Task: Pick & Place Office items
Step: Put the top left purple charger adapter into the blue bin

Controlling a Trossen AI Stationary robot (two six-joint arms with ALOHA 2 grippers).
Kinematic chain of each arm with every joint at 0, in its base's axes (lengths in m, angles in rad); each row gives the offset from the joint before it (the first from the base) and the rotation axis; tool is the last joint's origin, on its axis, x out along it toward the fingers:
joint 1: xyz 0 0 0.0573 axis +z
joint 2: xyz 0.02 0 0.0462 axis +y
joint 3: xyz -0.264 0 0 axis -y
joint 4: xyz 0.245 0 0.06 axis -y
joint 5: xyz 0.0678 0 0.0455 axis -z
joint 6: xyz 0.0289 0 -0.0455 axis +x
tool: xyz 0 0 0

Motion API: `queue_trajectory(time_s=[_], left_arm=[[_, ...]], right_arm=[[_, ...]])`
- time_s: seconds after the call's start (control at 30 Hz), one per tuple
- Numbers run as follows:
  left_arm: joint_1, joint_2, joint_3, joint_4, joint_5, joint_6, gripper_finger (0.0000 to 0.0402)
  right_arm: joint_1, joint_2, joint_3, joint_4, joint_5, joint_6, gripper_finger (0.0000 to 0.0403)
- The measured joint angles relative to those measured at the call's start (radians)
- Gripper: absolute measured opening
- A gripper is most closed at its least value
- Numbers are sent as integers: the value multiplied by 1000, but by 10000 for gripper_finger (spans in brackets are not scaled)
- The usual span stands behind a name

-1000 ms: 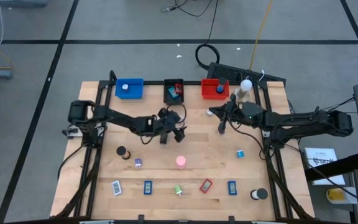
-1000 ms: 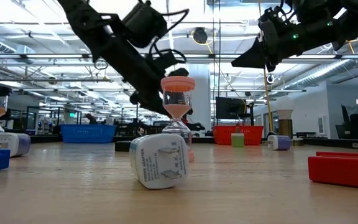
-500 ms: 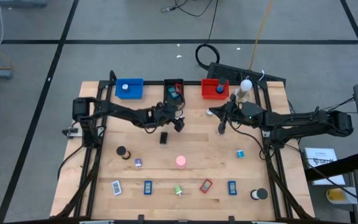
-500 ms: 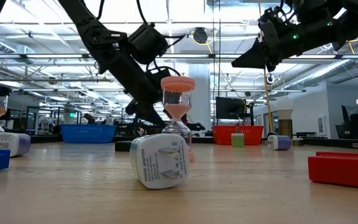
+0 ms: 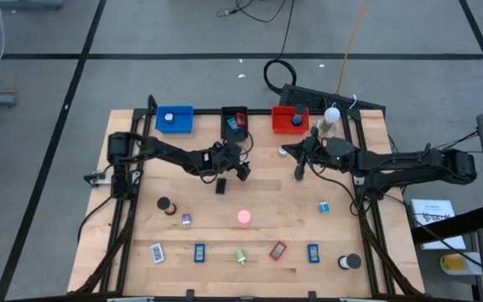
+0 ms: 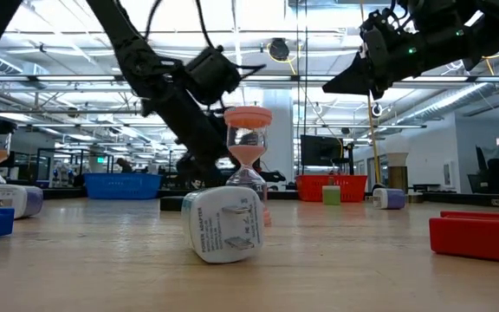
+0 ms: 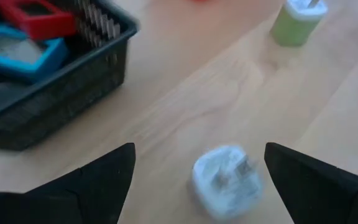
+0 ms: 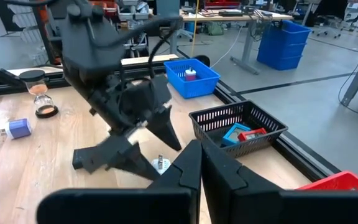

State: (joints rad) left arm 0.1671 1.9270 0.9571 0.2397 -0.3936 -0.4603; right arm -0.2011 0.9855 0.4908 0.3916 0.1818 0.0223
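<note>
I see my left gripper [image 5: 240,170] with its fingers spread apart and empty, hovering just in front of the black mesh plastic tray [image 7: 104,50]. The small black rectangular block [image 5: 220,186] lies on the wooden table [image 5: 267,201] just beside it. My right gripper [image 5: 298,173] hangs pinched together near the red rectangular tray [image 5: 282,126].

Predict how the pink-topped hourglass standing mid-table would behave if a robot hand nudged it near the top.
The hourglass would probably tip rather than slide: it stands tall with a pinched waist. Its clear bulbs look like glass, so a fall could crack it. Once on its side, its round caps might let it roll across the table.
</note>
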Motion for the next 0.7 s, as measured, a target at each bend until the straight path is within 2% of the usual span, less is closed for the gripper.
queue_trajectory(time_s=[0.1,0.2,0.6,0.7], left_arm=[[-2,25,23,-6,-1,4,363],[-4,37,41,-36,-7,2,341],[-5,22,49,-131,-40,25,145],[-4,-24,48,-199,-58,45,137]], right_arm=[[0,0,0,1,0,0,1],[0,0,0,-1,0,0,1],[0,0,0,-3,0,0,1],[0,0,0,-4,0,0,1]])
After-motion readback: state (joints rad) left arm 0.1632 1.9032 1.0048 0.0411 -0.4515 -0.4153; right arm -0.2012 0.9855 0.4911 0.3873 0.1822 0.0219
